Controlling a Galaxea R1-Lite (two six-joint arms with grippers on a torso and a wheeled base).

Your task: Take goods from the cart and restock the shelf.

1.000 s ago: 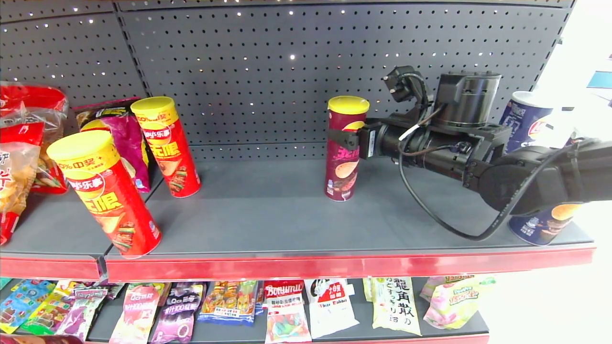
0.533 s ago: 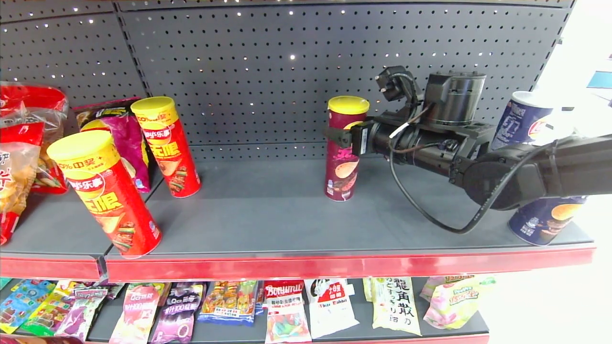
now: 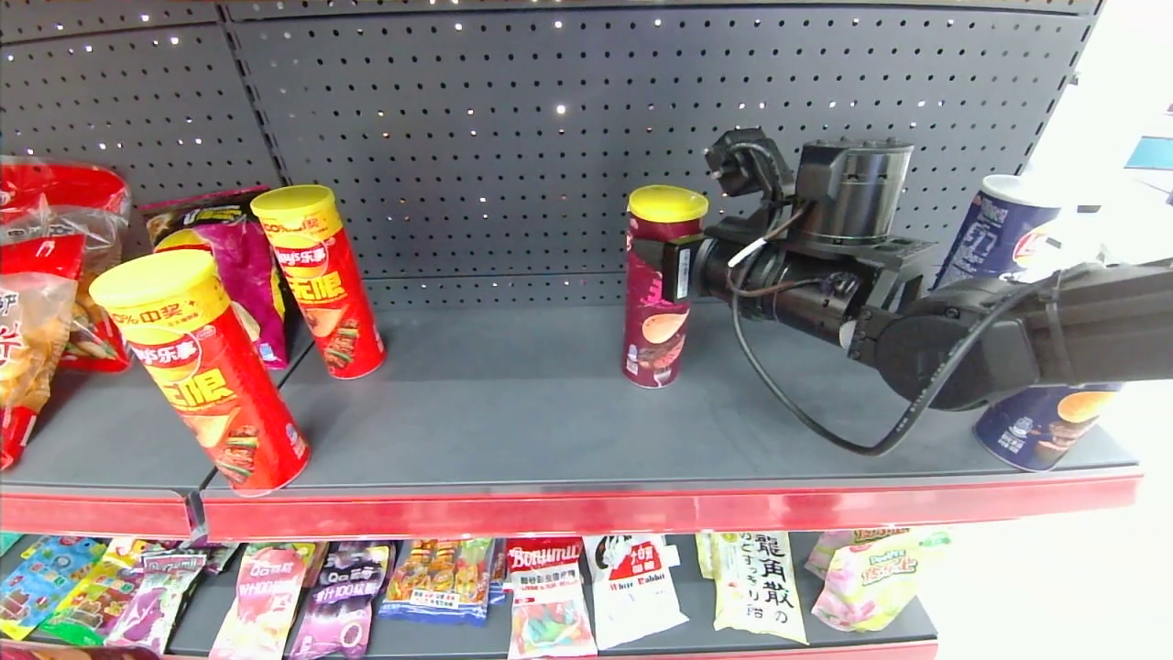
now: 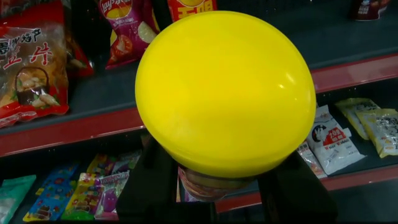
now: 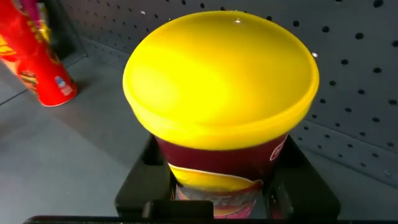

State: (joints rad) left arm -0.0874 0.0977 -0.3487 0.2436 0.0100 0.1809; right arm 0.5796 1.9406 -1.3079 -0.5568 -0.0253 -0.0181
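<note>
1. Canisters counted: six. Two red canisters (image 3: 197, 367) (image 3: 316, 280), one maroon canister (image 3: 652, 321) and two blue canisters (image 3: 994, 229) are at the shelf (image 3: 513, 412); one yellow-lidded canister (image 4: 225, 93) is in the left pincer (image 4: 217, 190).
2. Right pincer (image 3: 655, 264): clamped on the maroon canister's upper body, just under the yellow lid. The canister is upright, base at the shelf surface, mid-shelf.
3. Left pincer: closed around the yellow-lidded canister, held out in front of the shelving.
4. Bags: one purple bag (image 3: 229, 257) behind the red canisters; red bags (image 3: 37, 275) overlap at the far left, number not countable. The lower shelf (image 3: 422, 637) carries a row of overlapping sachets.
5. Edges: the nearer red canister and the nearer blue canister stand close to the red front lip (image 3: 641, 509). The maroon canister stands well back from it, near the perforated back panel (image 3: 513, 137).
6. Open room: bare shelf runs between the farther red canister and the maroon canister. The right arm spans the gap between the maroon and blue canisters.
</note>
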